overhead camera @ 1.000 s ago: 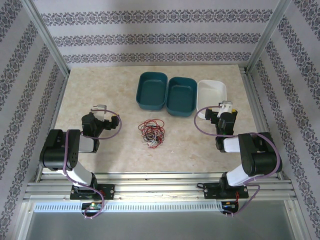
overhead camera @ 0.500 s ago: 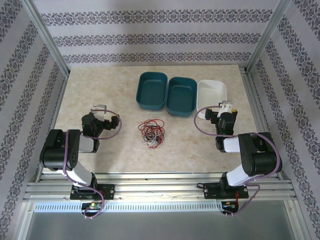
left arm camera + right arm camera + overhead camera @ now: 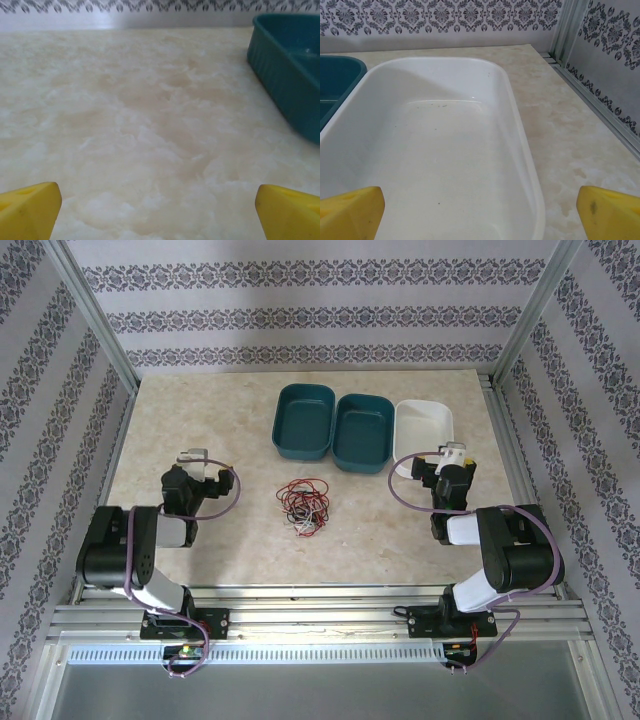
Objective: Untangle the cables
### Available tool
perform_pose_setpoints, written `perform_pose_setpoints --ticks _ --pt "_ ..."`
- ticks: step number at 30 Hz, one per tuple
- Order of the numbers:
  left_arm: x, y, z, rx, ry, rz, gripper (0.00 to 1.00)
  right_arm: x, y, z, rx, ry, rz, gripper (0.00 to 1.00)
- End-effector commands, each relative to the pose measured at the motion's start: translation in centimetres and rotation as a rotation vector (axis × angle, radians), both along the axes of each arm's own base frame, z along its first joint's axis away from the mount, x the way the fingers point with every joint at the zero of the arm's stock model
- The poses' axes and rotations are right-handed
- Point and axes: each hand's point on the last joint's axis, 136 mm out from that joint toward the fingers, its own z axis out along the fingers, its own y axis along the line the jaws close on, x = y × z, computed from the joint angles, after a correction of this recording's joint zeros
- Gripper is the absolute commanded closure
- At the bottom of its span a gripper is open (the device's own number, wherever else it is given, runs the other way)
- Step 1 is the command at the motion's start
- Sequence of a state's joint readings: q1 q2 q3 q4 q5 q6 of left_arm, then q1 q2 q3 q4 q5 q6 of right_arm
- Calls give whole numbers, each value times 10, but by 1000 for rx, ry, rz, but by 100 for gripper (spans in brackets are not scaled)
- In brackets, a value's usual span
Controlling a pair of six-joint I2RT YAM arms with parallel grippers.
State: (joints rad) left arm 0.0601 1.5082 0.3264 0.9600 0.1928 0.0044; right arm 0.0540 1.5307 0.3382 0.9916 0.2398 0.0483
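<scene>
This is a robot test cell of the lab sort, dressed to look homely. A cream marble-patterned bench (image 3: 200,420) sits boxed in by silver aluminium frame posts (image 3: 90,315) and flat wall panels papered in grey damask stripes (image 3: 320,315). A black-and-white left arm (image 3: 130,550) and its twin right arm (image 3: 505,555) are bolted to slotted aluminium rails (image 3: 320,620) at the near edge.

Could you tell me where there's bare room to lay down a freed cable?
Free: the table far left, between the left teal bin and the left gripper; the strip between the cables and near edge. Crowded: far right, around the white bin and right gripper.
</scene>
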Motion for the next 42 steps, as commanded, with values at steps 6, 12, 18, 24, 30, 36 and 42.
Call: perform_pose_setpoints --ticks 6,12,18,24,30,36,42 --pt "-24 1 68 -67 -77 43 1 -7 9 13 -32 -49 24 2" --pt "-46 -2 103 -101 -105 49 1 -10 5 62 -81 -48 -33 2" --pt "-65 -2 122 -163 -120 83 1 -30 -1 122 -73 -103 -80 2" --pt "-74 -24 140 -210 -78 70 1 -55 19 144 10 -61 -58 2" --pt "-79 -78 123 -227 56 -15 1 -72 75 149 -1 68 20 2" --pt "-73 -112 84 -367 191 -53 1 -84 156 121 115 284 204 2" --pt "-72 -135 47 -327 368 -139 1 -107 215 74 305 543 331 17"
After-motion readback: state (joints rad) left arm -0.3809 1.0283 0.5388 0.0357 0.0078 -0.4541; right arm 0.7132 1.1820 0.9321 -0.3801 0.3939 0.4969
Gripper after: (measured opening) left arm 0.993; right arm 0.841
